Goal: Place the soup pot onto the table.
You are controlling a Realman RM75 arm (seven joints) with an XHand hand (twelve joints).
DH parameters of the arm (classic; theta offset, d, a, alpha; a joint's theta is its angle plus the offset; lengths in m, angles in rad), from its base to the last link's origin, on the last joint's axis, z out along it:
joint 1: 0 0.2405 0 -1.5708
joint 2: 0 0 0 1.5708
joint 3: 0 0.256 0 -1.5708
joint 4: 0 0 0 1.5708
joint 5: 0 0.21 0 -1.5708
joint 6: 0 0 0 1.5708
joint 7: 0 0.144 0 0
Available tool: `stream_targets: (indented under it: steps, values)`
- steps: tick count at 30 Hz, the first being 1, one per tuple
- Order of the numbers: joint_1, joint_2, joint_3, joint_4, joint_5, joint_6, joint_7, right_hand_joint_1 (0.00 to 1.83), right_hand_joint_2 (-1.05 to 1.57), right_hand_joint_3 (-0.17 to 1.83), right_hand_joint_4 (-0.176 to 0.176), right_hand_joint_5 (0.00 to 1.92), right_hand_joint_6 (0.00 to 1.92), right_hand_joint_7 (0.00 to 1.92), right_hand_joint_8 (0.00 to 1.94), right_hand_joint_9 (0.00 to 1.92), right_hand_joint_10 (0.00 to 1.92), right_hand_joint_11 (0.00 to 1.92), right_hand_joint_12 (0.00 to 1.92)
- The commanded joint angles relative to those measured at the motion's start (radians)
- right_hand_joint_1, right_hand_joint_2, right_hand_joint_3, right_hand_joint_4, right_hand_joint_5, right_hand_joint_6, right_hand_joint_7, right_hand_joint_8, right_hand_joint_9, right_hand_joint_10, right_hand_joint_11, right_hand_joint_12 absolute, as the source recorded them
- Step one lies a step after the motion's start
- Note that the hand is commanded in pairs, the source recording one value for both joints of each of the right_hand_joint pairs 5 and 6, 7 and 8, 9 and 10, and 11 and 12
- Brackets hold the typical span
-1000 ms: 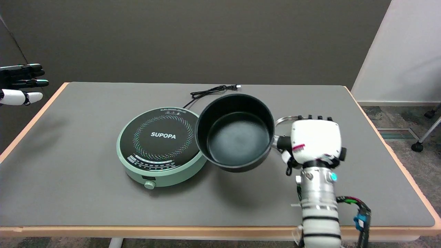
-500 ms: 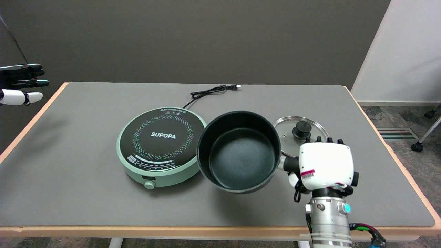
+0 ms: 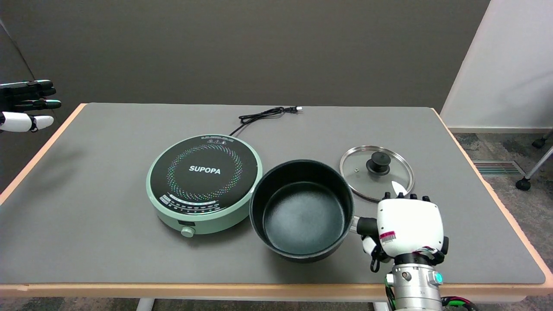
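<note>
We've got the right hand [image 3: 408, 226] gripping the black soup pot [image 3: 302, 210] by its handle, at four o'clock of the green induction cooker [image 3: 204, 182], low over or on the surface [image 3: 108, 242] — next, we reckon, settle it and let go.

"SUPOPA" on green induction cooker [image 3: 204, 183]

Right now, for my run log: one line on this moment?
hand: holding pot by its side handle | pot: off cooker, low over table | contact: unclear | lid: on table
</note>
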Motion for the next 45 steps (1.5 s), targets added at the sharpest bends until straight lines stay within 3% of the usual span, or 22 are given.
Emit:
stream_targets:
  steps: [1,31,33,36,38,42,45]
  values:
    - [0.008,0.018,-0.021,-0.011,0.106,0.023,0.048,0.92,1.26,0.70,-0.079,1.78,1.78,1.78,1.78,1.78,1.78,1.78,1.78]
    - [0.047,0.028,-0.016,-0.025,0.204,-0.006,0.042,0.92,1.26,0.68,-0.079,1.77,1.77,1.77,1.77,1.77,1.77,1.77,1.77]
    - [0.050,0.028,-0.016,-0.026,0.216,-0.008,0.041,0.92,1.22,0.69,-0.083,1.65,1.65,1.65,1.65,1.65,1.65,1.65,1.65]
    - [0.053,0.028,-0.016,-0.027,0.227,-0.012,0.041,0.93,1.04,0.89,-0.076,1.38,1.38,1.38,1.38,1.38,1.38,1.38,1.38]
    - [0.054,0.027,-0.016,-0.027,0.231,-0.012,0.041,0.95,0.84,1.18,-0.028,1.18,1.18,1.18,1.18,1.18,1.18,1.18,1.18]
    - [0.058,0.028,-0.016,-0.027,0.231,-0.012,0.041,0.94,0.73,1.40,0.010,1.07,1.07,1.07,1.07,1.07,1.07,1.07,1.07]
    - [0.061,0.028,-0.016,-0.027,0.231,-0.012,0.041,0.95,0.67,1.46,0.032,1.03,1.03,1.03,1.03,1.03,1.03,1.03,1.03]
